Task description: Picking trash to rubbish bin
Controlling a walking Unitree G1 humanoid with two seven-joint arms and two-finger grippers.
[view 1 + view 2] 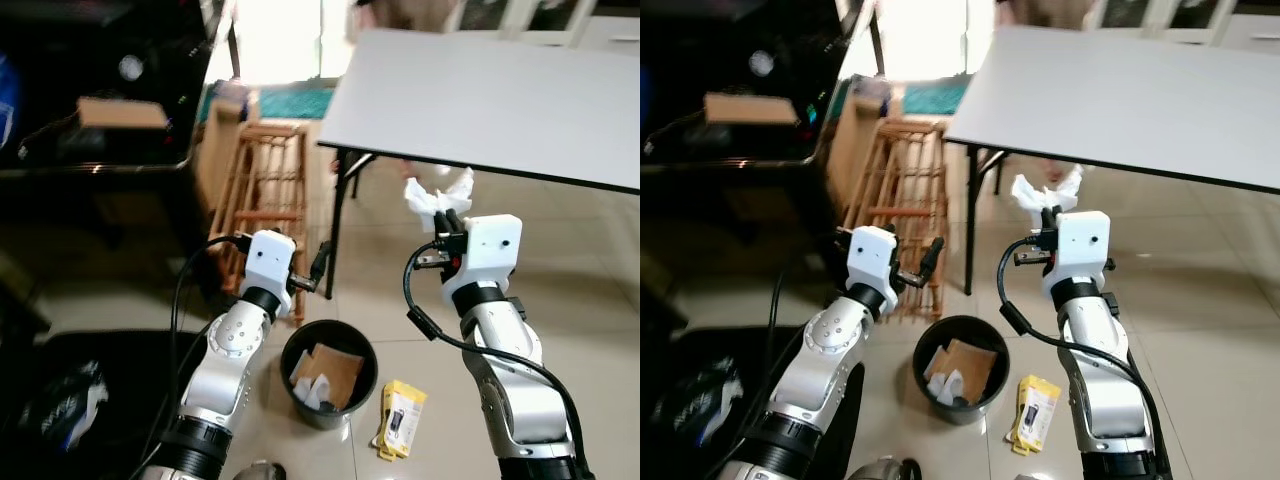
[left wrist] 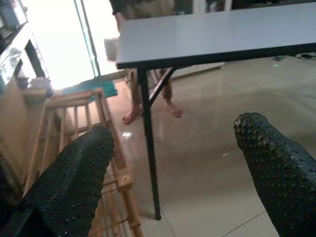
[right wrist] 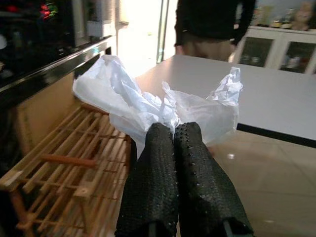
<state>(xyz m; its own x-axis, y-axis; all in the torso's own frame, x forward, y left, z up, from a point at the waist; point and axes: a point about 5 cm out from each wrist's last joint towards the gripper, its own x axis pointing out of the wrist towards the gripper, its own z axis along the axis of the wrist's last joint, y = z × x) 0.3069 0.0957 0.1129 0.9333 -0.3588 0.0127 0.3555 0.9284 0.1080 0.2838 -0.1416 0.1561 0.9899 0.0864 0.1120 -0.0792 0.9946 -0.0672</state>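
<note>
Right end effector [image 1: 447,221] clenched on white tissue [image 1: 437,195] — cardboard, paper inside black bin [image 1: 300,345].

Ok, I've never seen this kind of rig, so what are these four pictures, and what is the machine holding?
It is a humanoid robot with two silver arms. Two pictures come from cameras in its head, looking down; two come from cameras on its wrists, looking along each tool's black fingers. The right tool is shut on a crumpled white tissue, raised near the edge of a grey table. The left tool is open and holds nothing. On the tiled floor between the arms stands a black rubbish bin with cardboard and paper in it. A yellow packet lies beside the bin. A wooden rack stands behind.
</note>
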